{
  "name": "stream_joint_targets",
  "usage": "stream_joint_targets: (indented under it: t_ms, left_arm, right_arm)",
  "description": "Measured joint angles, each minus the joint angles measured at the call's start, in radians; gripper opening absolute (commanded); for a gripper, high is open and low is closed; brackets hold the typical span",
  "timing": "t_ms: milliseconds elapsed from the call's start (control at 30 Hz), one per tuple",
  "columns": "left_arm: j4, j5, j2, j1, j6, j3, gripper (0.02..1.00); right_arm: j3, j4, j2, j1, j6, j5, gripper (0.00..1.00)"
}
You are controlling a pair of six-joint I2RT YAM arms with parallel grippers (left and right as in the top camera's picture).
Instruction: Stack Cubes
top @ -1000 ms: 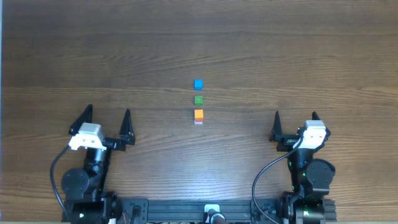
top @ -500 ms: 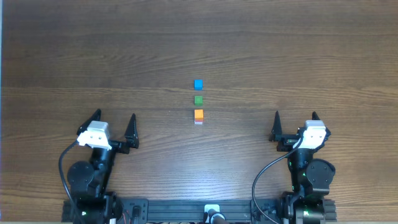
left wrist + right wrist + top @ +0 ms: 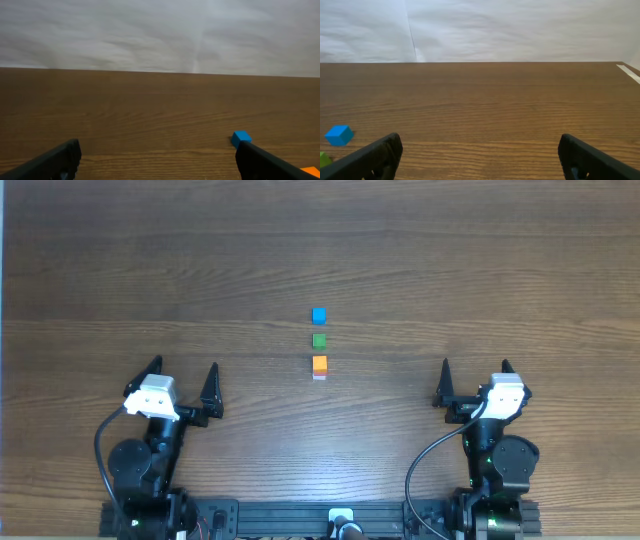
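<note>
Because the three cubes lie in one short row at the middle of the desk [image 3: 480, 260], each just beside the next but apart, the main risk is a finger catching a neighbour. The blue cube [image 3: 319, 315] is farthest from the arm bases, the green cube [image 3: 319, 340] sits between, and the orange cube [image 3: 319, 364] is nearest. A pale sliver shows along the orange one's near edge, and I cannot tell whether that is a lit side face or another piece under it. If it is a piece beneath, a clumsy grasp could topple what is already stacked.

The left hand [image 3: 183, 366] hovers well apart from the row on its own side, fingers spread wide and holding nothing. The right hand [image 3: 475, 365] mirrors it on the other side, likewise spread and empty. If either came in along the row's line, a finger would probably drop into the narrow gap between cubes and shove the next cube off; closing across the row looks safer. The cubes are small against those wide fingers, so an off-centre squeeze may twist a cube or pop it out. Set down off square, a cube would likely slide off the one below. With both arms aiming at the same spot, the hands could also collide.
</note>
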Motion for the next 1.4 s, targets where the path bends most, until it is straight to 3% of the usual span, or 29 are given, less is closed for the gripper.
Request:
stream_joint_targets:
  t_ms: [467,733,900,1167,1400]
  left_arm:
    - [0.0,0.0,0.0,0.0,0.0,0.0,0.996]
    - [0.0,0.0,0.0,0.0,0.0,0.0,0.998]
    - [0.0,0.0,0.0,0.0,0.0,0.0,0.998]
    - [0.0,0.0,0.0,0.0,0.0,0.0,1.0]
    - [-0.001,0.0,0.0,0.0,0.0,0.0,0.998]
  right_arm:
    - [0.0,0.081,0.0,0.0,0.0,0.0,0.991]
    - [0.027,0.137,0.0,0.0,0.084,-0.029,0.993]
    - [0.251,0.026,0.069,0.0,0.059,-0.043,0.991]
    - [0.828,-0.3,0.499,0.0,0.023,-0.047,0.991]
    - [1.197,-0.57,0.938,0.001,0.109,-0.05,0.991]
